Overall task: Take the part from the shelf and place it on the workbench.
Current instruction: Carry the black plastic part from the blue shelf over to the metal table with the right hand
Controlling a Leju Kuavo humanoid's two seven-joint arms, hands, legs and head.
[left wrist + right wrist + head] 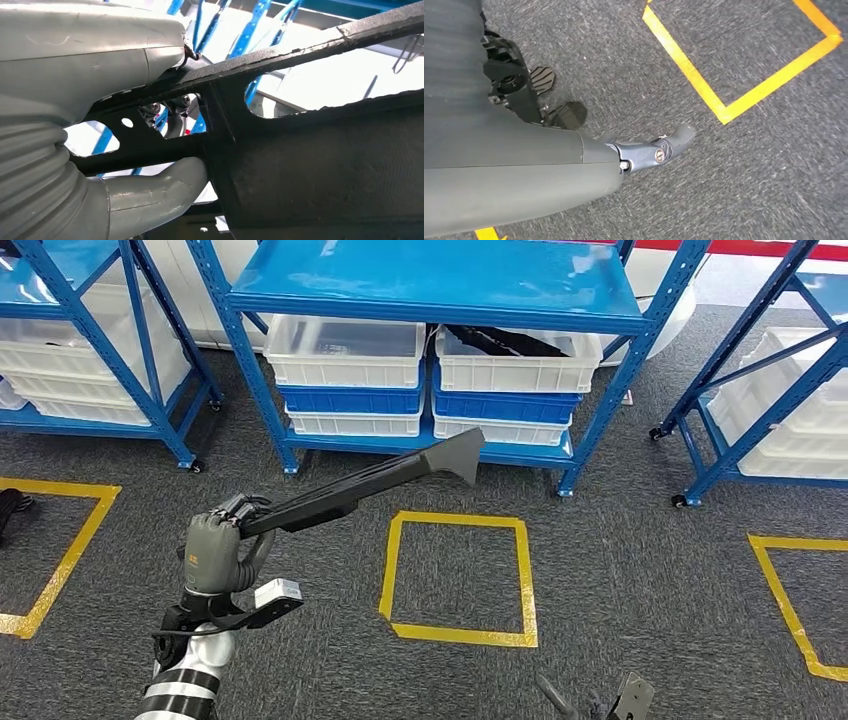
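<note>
Bins (346, 352) sit in the shelf (430, 285) behind the floor square (458, 580).

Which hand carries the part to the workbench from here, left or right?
Left. The left hand already grips the long black part by one end, clear of the shelf. The right hand hangs low over the carpet, holding nothing.

Warehouse or factory storeroom: blue steel shelving racks (430, 290) on castors, stacked white and blue plastic bins (346, 352) on the lower shelves, grey carpet floor (640, 620) marked with yellow tape squares (459, 580) like station markers.
</note>
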